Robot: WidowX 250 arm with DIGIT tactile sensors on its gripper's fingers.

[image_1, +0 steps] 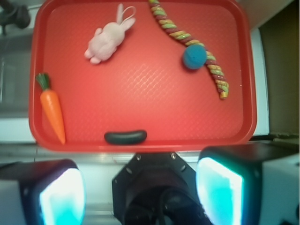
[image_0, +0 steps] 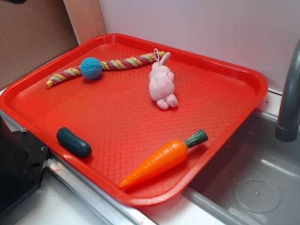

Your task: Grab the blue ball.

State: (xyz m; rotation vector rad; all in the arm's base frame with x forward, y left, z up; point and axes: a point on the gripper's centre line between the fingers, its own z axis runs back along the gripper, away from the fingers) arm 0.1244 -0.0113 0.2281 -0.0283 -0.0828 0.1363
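Observation:
The blue ball point(image_0: 91, 68) is a small knitted teal ball lying at the back left of the red tray point(image_0: 243, 75), touching the multicoloured rope point(image_0: 126, 63). In the wrist view the blue ball point(image_1: 194, 56) lies at the upper right of the red tray point(image_1: 140, 143), against the rope point(image_1: 187, 37). My gripper point(image_1: 140, 197) hangs high over the tray's near edge, far from the ball. Its glowing pads point(image_1: 61, 197) stand wide apart and open, with nothing between them. The exterior view does not show the gripper.
On the tray lie a pink bunny point(image_0: 161, 82), a carrot point(image_0: 161, 159) and a dark teal pickle piece point(image_0: 73, 142). The black robot base point(image_0: 18, 164) sits at the tray's left front. A sink point(image_0: 253, 187) with a grey faucet point(image_0: 288, 93) lies to the right.

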